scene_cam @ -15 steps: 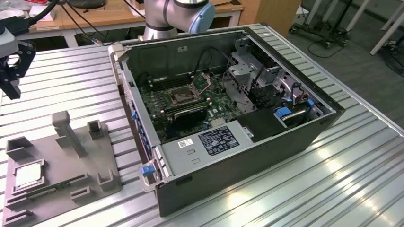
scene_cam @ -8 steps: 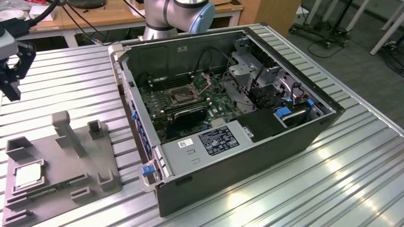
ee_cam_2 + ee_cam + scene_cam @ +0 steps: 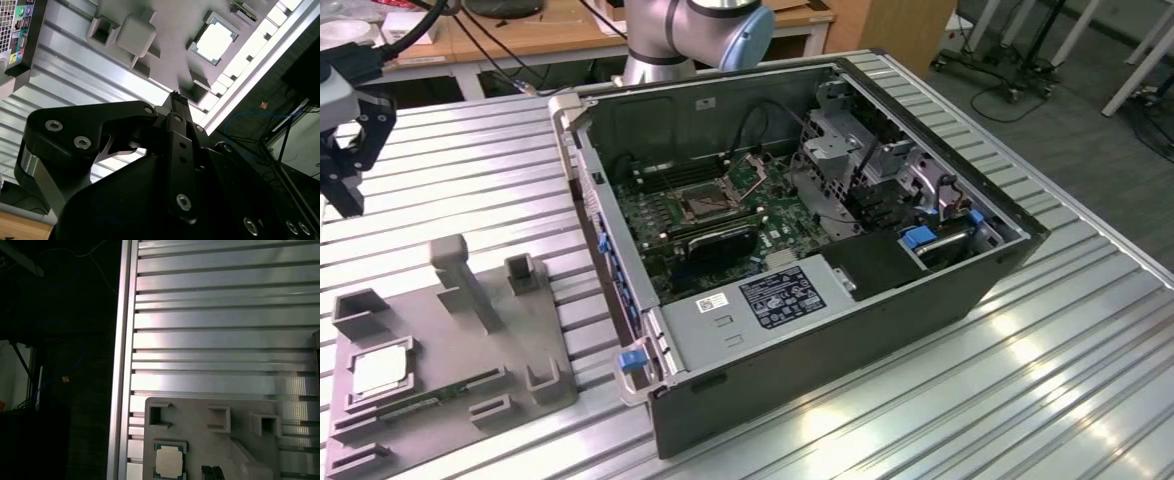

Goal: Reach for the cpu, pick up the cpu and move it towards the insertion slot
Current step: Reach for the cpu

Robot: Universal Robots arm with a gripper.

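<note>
Reach unfinished: the cpu lies in the grey tray, the gripper well apart from it; it is pressed together, holding nothing.

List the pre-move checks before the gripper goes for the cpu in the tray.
1. cpu lying flat in its recess of the grey tray: ok.
2. Nothing lying over the cpu, in both wrist views: ok.
3. gripper positioned at the cpu: not ok. In the exterior view it hangs apart from the tray, over the ribbed table.
4. computer case open on its side, insertion slot exposed: ok.
5. insertion slot empty and ready to take the chip: cannot tell.
</note>
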